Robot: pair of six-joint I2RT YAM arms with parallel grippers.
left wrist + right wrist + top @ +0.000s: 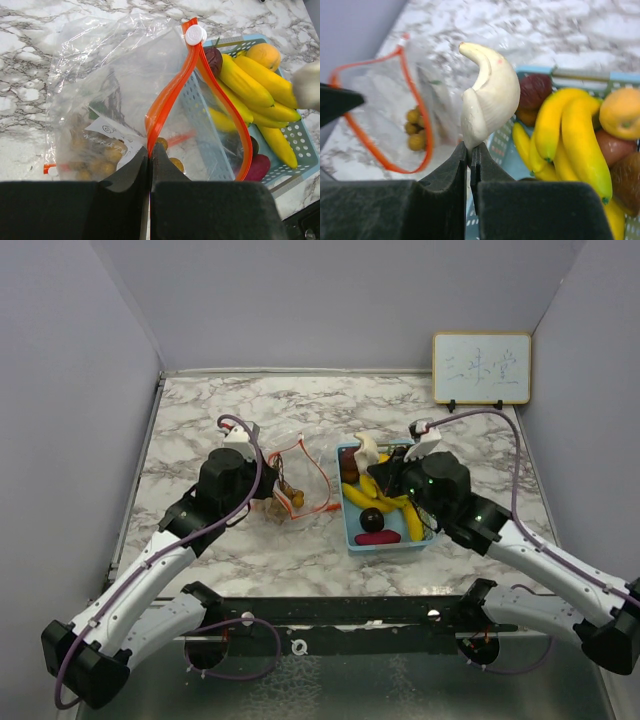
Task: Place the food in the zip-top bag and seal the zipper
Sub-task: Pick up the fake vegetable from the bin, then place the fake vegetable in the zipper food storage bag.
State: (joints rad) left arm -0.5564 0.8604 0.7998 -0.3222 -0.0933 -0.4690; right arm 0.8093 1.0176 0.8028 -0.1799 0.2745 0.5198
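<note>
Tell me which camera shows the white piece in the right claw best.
The right wrist view: the white piece fills the middle, pinched by the right claw. The top view shows it small, over the basket. The left wrist view has only a white blur, possibly it.

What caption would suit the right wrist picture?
Right gripper pinching a white toy food near the basket, open bag beside.

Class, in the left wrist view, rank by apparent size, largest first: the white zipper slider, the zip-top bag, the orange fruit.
1. zip-top bag
2. orange fruit
3. white zipper slider
</note>
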